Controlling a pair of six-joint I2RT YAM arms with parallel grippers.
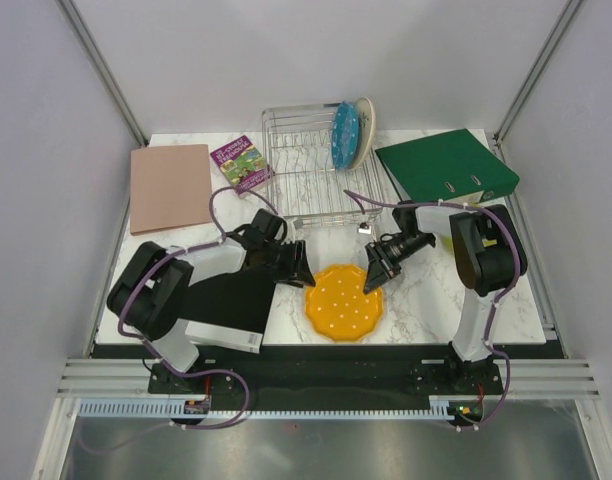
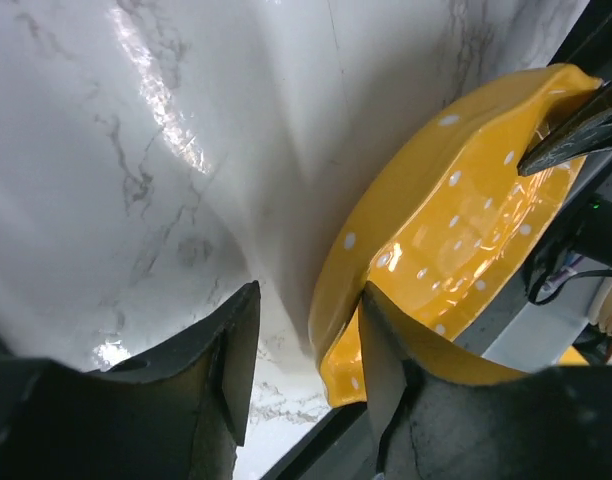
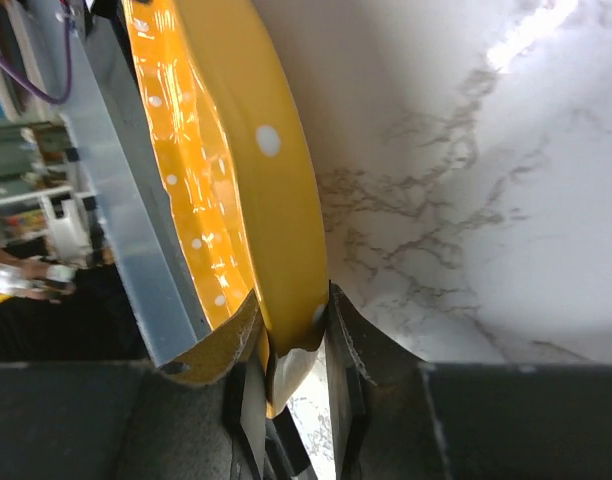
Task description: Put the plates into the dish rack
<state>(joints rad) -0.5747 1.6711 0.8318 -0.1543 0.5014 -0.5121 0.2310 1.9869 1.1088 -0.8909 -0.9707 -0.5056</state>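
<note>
with my right end effector (image 3: 291, 325) pinching the rim of the orange plate (image 1: 343, 302) just in front of the rack (image 1: 270, 150) and my left end effector (image 2: 308, 340) spread at its opposite edge, i fear the glossy rim could slip out and crack on the bench (image 1: 418, 292).

White-dotted orange plate (image 1: 343, 302), white-dotted blue plate (image 1: 344, 135), silver dish rack (image 1: 301, 172), green binder (image 1: 446, 165), grey-veined white table (image 1: 426, 300)
</note>
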